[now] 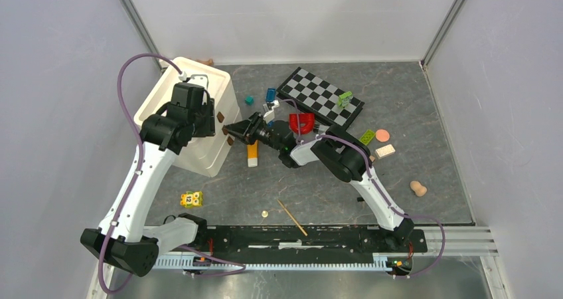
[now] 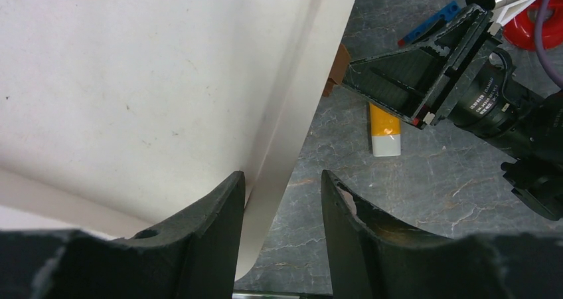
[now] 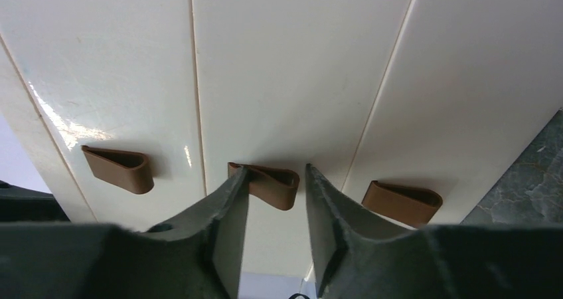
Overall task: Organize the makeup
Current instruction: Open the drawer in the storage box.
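Note:
The orange tube with a white cap [image 1: 252, 154] lies on the grey floor beside the white drawer box [image 1: 172, 103]; it also shows in the left wrist view [image 2: 384, 127]. A round pink disc [image 1: 382, 135] and a pale sachet [image 1: 385, 151] lie at the right. My right gripper [image 1: 232, 129] is open at the box's front, its fingertips either side of the middle brown handle [image 3: 269, 185]; its jaws [image 3: 275, 173] stand apart. My left gripper [image 1: 204, 127] is open and empty over the box's edge [image 2: 282, 176]. Other makeup is out of view.
A checkerboard [image 1: 320, 96] lies at the back with a green brick [image 1: 344, 99] on it. A red piece [image 1: 302, 121], a blue brick [image 1: 271, 94], a yellow brick [image 1: 191, 199], a thin tan stick [image 1: 292, 218] and a wooden peg [image 1: 417, 189] lie about.

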`<control>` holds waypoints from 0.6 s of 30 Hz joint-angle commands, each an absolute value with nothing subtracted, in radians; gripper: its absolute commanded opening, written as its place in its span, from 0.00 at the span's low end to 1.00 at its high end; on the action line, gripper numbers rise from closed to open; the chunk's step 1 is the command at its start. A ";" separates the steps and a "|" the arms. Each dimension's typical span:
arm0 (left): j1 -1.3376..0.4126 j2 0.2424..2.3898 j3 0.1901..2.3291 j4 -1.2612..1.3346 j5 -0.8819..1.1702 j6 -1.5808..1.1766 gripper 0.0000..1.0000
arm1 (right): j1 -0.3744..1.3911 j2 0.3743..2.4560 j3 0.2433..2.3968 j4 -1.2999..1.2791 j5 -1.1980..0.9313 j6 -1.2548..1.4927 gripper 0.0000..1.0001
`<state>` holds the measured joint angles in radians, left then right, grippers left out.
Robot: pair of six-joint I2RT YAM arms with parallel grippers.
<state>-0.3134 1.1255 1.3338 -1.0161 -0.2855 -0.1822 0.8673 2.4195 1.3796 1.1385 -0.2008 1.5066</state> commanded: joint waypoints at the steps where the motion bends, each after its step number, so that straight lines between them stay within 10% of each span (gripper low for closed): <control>1: -0.310 1.121 1.317 -1.040 -0.256 -0.175 0.53 | 0.879 2.423 1.395 1.224 -0.192 1.532 0.37; 7: -0.309 1.118 1.310 -1.038 -0.277 -0.175 0.54 | 0.875 2.375 1.317 1.275 -0.188 1.505 0.02; 18: -0.308 1.152 1.310 -1.058 -0.364 -0.201 0.58 | 0.810 2.132 1.031 1.267 -0.172 1.320 0.00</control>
